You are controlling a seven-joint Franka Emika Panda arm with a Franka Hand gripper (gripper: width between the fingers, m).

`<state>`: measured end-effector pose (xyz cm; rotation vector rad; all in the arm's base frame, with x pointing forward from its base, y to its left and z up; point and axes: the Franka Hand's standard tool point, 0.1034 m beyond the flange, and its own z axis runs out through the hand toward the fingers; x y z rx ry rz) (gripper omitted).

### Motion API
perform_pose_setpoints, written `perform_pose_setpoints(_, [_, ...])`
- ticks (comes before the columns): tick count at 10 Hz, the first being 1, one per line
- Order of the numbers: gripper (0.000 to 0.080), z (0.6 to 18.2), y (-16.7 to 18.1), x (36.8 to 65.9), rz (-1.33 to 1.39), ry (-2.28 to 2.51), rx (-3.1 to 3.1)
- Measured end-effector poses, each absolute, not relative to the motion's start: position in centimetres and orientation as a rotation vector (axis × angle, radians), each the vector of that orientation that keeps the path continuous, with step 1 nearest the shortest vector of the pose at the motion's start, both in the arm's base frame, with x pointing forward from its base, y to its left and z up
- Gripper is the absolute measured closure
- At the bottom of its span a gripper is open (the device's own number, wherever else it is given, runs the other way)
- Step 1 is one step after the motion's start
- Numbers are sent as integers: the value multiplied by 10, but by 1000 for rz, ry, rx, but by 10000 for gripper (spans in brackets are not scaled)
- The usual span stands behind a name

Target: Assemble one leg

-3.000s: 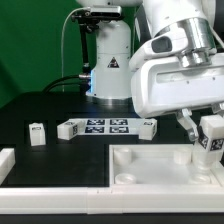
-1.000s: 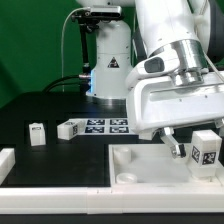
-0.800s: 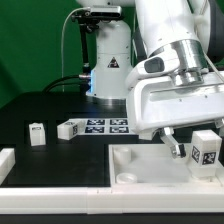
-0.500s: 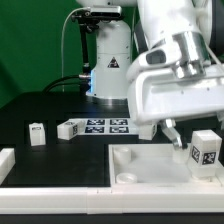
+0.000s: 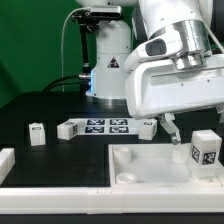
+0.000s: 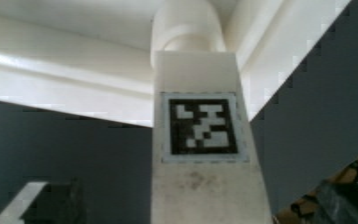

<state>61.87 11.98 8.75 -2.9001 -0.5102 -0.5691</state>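
- The leg point(image 5: 205, 150) is a stubby white block. It stands upright on the white panel point(image 5: 150, 168) at the exterior view's lower right.
- A black-and-white square tag point(image 5: 208, 153) sits on the face of the leg turned to the camera.
- In the wrist view the leg point(image 6: 202, 205) fills the middle, seen very close, with its tag point(image 6: 201, 125) sharp.
- The gripper point(image 5: 188, 124) hangs just above the leg with jaws wide, holding nothing. One light grey finger point(image 5: 170, 128) shows, clear of the leg.
- A second block point(image 5: 37, 133) stands on the black table point(image 5: 60, 105) at the exterior view's left, beside the marker board point(image 5: 105, 126).
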Motion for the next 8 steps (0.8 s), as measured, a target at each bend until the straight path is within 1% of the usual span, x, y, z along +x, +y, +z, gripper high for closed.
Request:
perform_pose_setpoints(2, [150,88,118,622,-271,-505,-2916])
perform_pose_setpoints(5, [150,89,128,611,198,-540,-2886])
perform_pose_setpoints(6, [150,89,131,614,262,-551,-2873])
perform_pose_setpoints(8, [150,87,131,618,246,-556,-2872])
